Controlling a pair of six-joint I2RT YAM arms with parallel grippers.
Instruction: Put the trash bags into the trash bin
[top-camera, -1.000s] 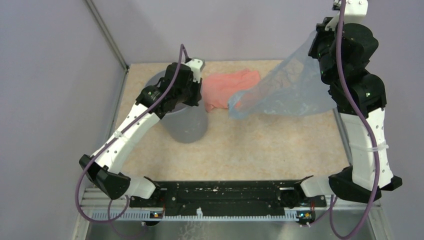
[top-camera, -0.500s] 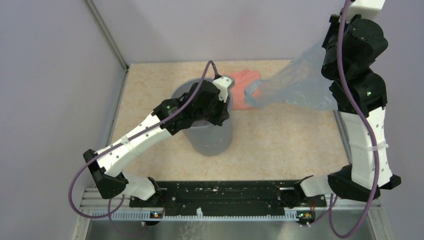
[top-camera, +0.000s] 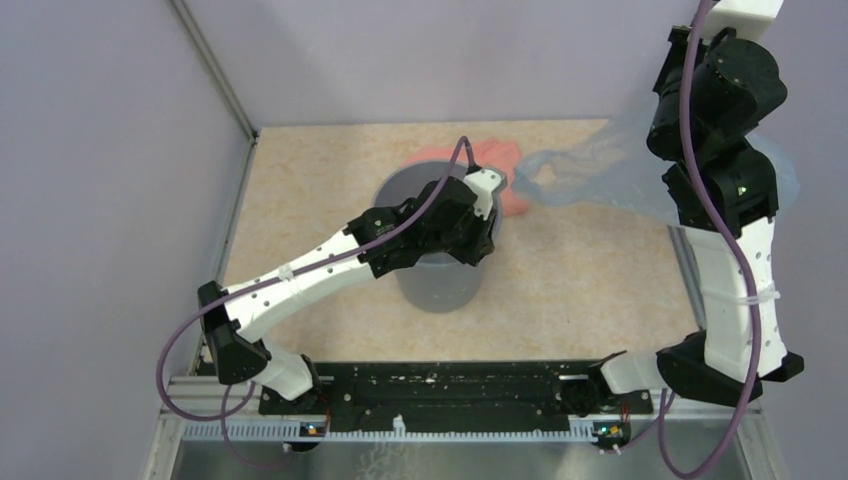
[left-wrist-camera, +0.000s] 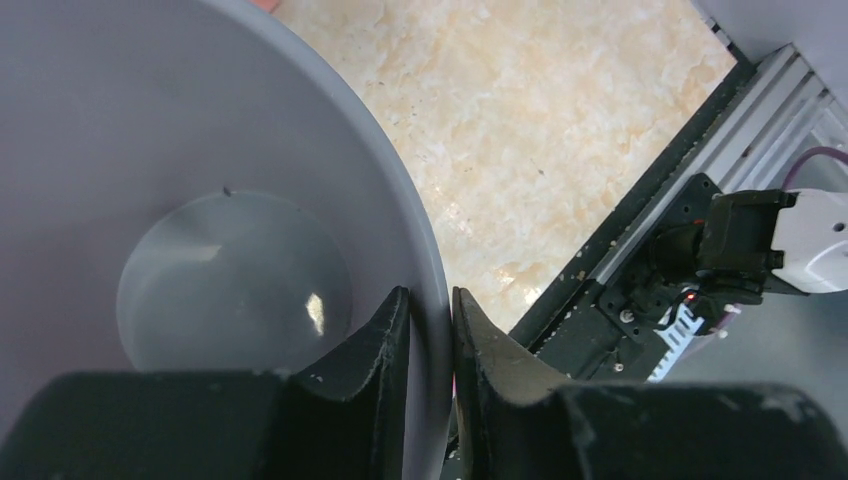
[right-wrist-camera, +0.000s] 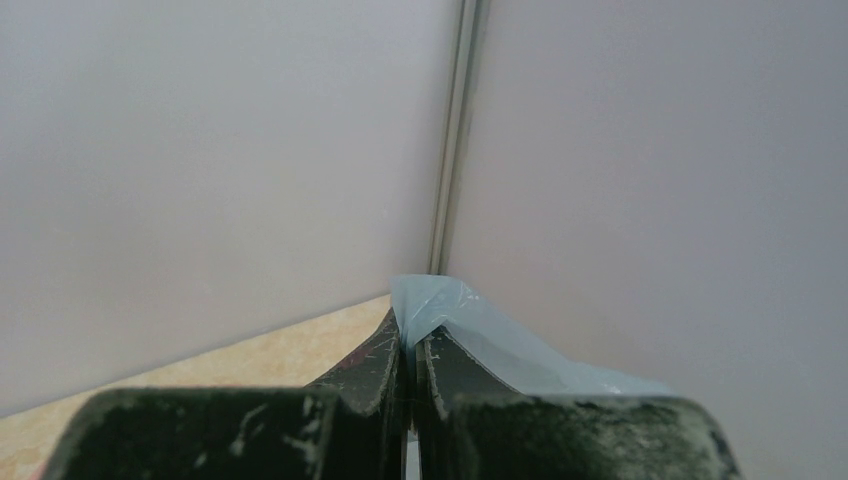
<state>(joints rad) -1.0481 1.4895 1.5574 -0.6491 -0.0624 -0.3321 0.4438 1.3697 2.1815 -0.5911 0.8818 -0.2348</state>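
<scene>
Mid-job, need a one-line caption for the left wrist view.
Left gripper straddles the rim of the empty grey trash bin, one finger inside, one outside.

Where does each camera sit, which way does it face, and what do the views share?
Top external: above and behind the bases, looking down on the table; shows left arm, right arm, trash bin, trash bag.
Left wrist: looks down into the bin; left hand astride its wall.
Right wrist: held high, facing a wall corner; right hand shut on the bag.
Shared: top and left wrist show the bin; top and right wrist show the bag.
</scene>
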